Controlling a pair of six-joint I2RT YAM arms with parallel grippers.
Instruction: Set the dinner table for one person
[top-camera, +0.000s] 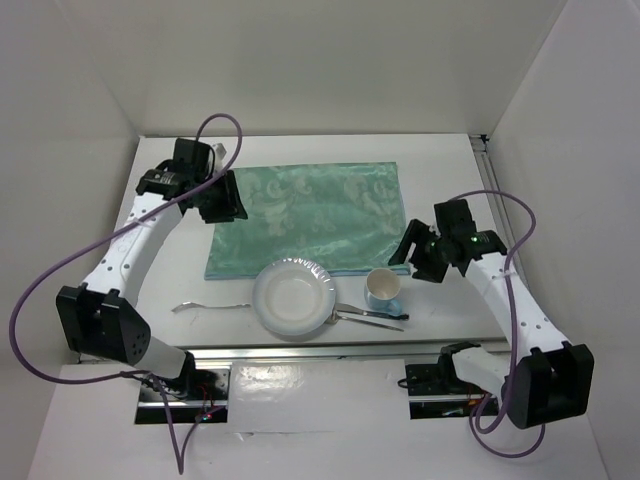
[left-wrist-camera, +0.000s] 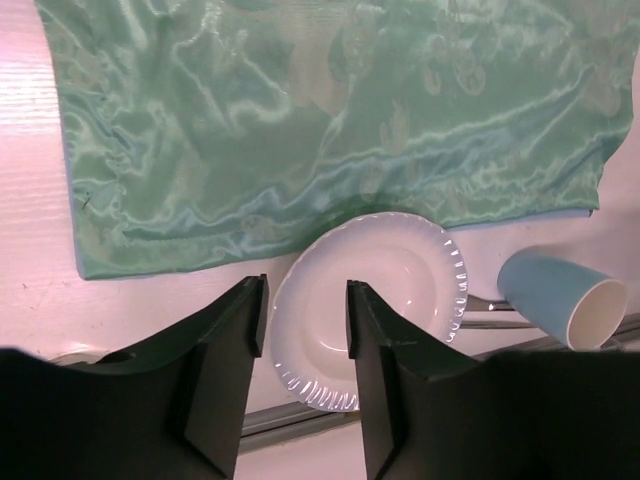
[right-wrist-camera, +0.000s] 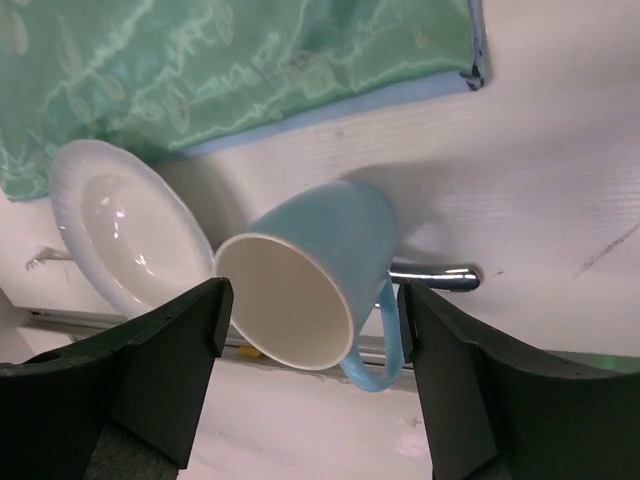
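Both tools are open and empty: the left tool (top-camera: 224, 204) half spread, the right tool (top-camera: 411, 251) wide. The worktop (top-camera: 440, 175) lies beneath both, rigid and immovable. The plate (top-camera: 292, 297), below the left tool's fingertips, looks stiff, slick and breakable; I'd pinch its rim.

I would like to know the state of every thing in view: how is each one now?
Mat: spread flat, slightly wrinkled.
Plate: right way up, empty, far rim over the mat.
Cup: upright, empty.
Fork: lying flat on the dinner table.
Cutlery right of plate: lying flat.
Left claw: open, holding nothing.
Right claw: open, holding nothing.
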